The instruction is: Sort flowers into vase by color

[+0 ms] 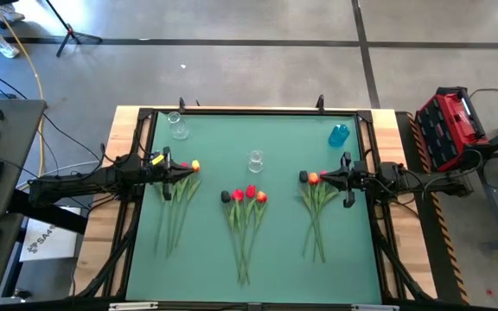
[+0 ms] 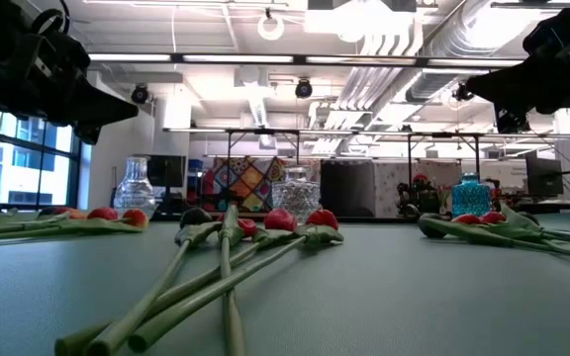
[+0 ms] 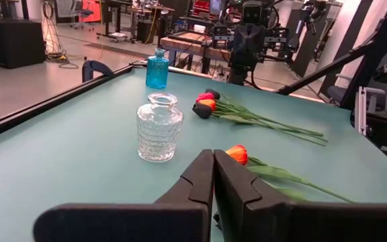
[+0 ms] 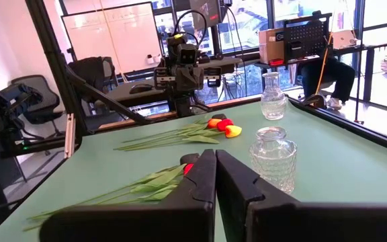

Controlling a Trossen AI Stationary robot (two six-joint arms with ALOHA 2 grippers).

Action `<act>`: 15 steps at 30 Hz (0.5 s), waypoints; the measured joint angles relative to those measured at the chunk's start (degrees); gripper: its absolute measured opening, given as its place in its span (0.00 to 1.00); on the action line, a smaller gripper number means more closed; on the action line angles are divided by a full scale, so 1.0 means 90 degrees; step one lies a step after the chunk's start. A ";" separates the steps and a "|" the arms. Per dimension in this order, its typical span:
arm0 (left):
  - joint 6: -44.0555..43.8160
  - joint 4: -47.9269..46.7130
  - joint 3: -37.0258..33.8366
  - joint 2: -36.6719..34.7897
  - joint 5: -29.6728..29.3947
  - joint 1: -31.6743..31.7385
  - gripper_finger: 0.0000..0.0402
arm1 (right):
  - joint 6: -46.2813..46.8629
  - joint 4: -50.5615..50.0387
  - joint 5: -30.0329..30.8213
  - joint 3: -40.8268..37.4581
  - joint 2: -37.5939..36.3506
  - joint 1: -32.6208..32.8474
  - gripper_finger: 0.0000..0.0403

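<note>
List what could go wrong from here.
The tulips in the middle bunch lie with stems overlapping, so lifting one may drag its neighbours. The clear vase stands just beyond their heads and might get knocked over. Both the left pincer and the right pincer are shut, so each must open before grasping.

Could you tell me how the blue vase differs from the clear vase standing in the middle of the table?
The blue vase is tinted blue glass; the middle clear vase is colourless with a textured, patterned body. The blue vase stands near the table's far right corner, while the clear vase stands centrally, just behind the middle bunch of tulips. Both stand upright and hold no flowers.
</note>
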 joint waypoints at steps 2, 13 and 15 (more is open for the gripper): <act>0.0000 -0.0001 0.0001 -0.0001 0.0000 0.0001 0.00 | -0.0002 0.0000 0.0000 -0.0002 0.0000 0.0000 0.00; 0.0002 0.0153 0.0001 -0.0001 -0.0001 0.0001 0.00 | -0.0016 -0.0001 0.0001 -0.0001 -0.0001 -0.0001 0.00; -0.0001 0.0253 -0.0002 0.0001 -0.0119 0.0007 0.00 | -0.0265 -0.0001 0.0002 -0.0001 -0.0001 -0.0002 0.00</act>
